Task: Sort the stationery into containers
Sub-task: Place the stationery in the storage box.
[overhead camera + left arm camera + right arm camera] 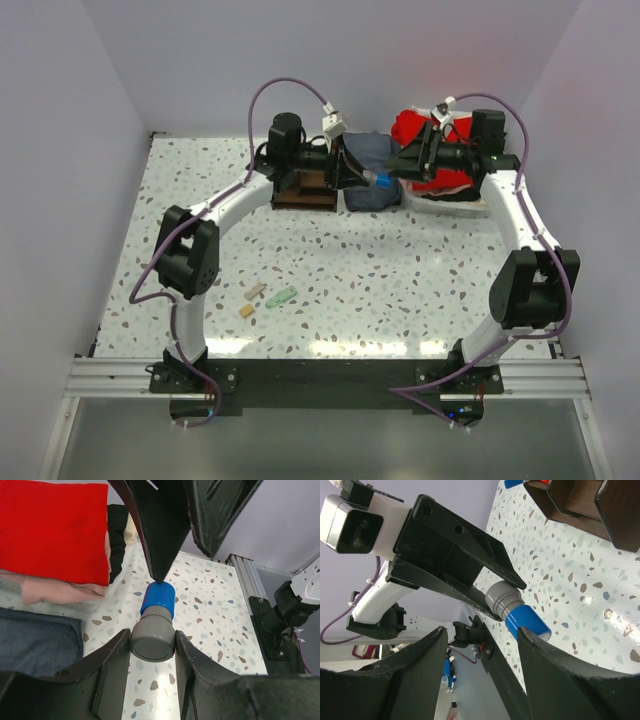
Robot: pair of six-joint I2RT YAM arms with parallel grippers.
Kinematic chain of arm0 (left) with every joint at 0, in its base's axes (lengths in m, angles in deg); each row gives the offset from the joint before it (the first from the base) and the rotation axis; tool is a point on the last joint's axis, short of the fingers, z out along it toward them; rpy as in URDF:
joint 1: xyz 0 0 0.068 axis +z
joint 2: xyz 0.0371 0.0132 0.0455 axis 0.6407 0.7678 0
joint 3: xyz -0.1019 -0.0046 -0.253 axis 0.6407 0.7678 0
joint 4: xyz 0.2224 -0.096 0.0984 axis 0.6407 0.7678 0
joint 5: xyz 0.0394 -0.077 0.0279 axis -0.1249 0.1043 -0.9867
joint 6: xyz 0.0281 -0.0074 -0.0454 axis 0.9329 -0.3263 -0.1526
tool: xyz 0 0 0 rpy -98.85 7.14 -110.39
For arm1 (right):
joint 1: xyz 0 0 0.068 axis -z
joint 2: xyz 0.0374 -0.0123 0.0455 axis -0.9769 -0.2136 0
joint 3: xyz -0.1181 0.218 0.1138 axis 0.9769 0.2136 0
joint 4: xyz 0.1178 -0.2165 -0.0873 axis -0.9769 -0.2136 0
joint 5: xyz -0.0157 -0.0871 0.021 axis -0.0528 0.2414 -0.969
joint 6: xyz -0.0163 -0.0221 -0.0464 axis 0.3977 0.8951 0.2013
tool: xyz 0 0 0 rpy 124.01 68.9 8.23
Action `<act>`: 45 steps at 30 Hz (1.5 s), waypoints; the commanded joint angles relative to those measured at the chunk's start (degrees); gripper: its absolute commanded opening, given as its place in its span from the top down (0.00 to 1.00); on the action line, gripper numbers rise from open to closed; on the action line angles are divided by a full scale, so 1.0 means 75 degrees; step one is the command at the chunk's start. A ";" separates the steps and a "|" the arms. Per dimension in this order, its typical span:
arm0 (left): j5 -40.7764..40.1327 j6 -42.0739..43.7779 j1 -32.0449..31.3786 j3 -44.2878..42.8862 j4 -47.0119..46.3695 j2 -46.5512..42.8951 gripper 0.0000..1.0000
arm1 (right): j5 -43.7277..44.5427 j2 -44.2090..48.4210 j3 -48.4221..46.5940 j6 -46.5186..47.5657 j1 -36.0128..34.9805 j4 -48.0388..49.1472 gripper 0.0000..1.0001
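Note:
A thick marker with a grey body (152, 641) and a blue cap (158, 600) hangs level above the speckled table, and my left gripper (152, 647) is shut on its grey end. My right gripper (480, 637) faces it, open. One finger (545, 650) touches the blue cap (527, 622); the other stands well clear. From above, the two grippers (355, 170) (405, 165) meet over the marker (380, 180), just right of the dark brown organizer (305, 192). Two tan blocks (255, 291) (246, 311) and a pale green piece (281, 297) lie on the table nearer the front.
Folded clothes sit at the back: a red cloth (420, 125) on the right and dark blue denim (370, 160) under the grippers. The organizer's compartments (580, 505) show an orange-red tip (512, 483) inside. A metal rail (247, 582) borders the table.

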State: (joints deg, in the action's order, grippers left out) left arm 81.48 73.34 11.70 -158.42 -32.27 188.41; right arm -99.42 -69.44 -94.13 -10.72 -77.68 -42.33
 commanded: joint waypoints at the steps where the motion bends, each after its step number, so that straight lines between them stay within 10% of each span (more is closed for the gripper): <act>1: 0.0141 -0.0040 0.0037 -0.0179 -0.0354 -0.0260 1.00 | 0.0036 0.0032 -0.0237 0.0098 0.0306 0.0182 0.38; 28: 0.0282 -0.1551 -0.0045 -0.0648 -0.2017 0.0290 1.00 | -0.0105 -0.0215 0.0055 0.0005 0.0306 0.0228 0.41; 38: 0.0270 -0.1727 -0.0138 -0.0695 -0.2299 0.0455 1.00 | -0.0269 -0.0297 0.0102 -0.0264 0.0177 0.0510 0.51; 45: 0.0270 -0.1739 -0.0127 -0.0683 -0.2299 0.0548 1.00 | -0.0375 -0.0320 0.0114 -0.0323 0.0177 0.0615 0.75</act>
State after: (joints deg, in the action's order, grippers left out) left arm 82.92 61.38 10.96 -161.19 -45.77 192.19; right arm -100.20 -71.71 -93.28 -11.75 -76.08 -39.64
